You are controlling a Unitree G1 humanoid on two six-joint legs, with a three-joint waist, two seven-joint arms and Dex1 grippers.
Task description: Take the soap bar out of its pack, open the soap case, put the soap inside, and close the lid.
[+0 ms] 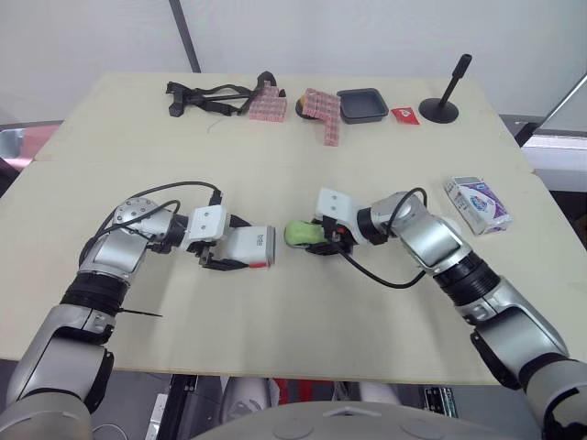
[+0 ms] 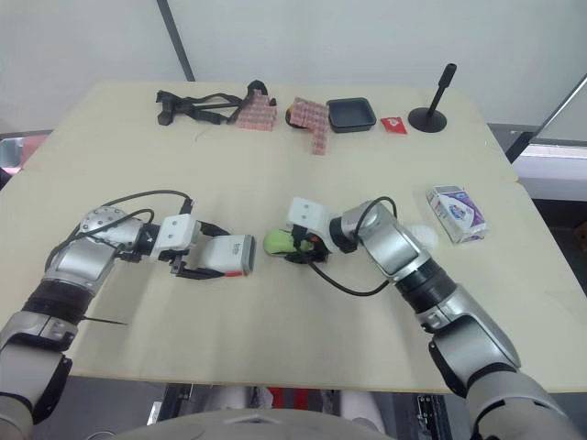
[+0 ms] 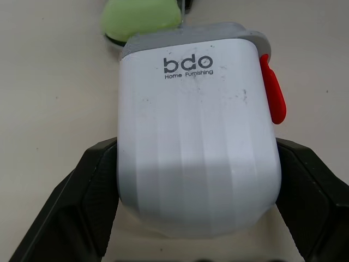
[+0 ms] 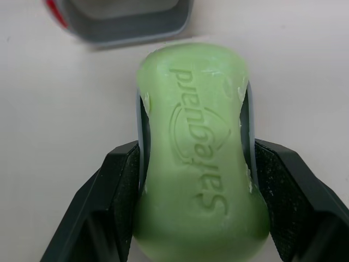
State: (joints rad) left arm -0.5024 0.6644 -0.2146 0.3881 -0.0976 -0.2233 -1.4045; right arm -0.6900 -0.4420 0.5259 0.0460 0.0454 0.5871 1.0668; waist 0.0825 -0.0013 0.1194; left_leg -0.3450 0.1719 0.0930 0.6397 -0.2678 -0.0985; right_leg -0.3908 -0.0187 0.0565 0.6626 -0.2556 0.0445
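L gripper (image 1: 226, 246): fingers (image 3: 90, 191) clamped on both sides of the white soap case (image 3: 196, 142), low over the table (image 1: 275, 321), left of centre; contact w/ the top cannot be told. Case carries "bdo" lettering and a red latch (image 3: 272, 90) on one edge. Its grey-rimmed end faces the soap, and that end looks hollow in the R wrist view. R gripper (image 1: 321, 238): fingers (image 4: 109, 191) closed on the green soap bar (image 4: 199, 158), one on each long side, "Safeguard" embossing uppermost. A thin grey edge shows between the bar and each finger; what it is cannot be told. Bar is unwrapped, held just beside the case's grey end, w/ a small gap between them in the head view. The two grippers point at each other near table centre. Soap pack (image 1: 479, 203), white and purple, lies flat near the right edge, well apart from both grippers. Far edge, L to R: black strap item (image 1: 206, 96), two red-patterned bundles (image 1: 269, 103), black tray (image 1: 361, 104), small red packet (image 1: 404, 114), black stand (image 1: 440, 108).
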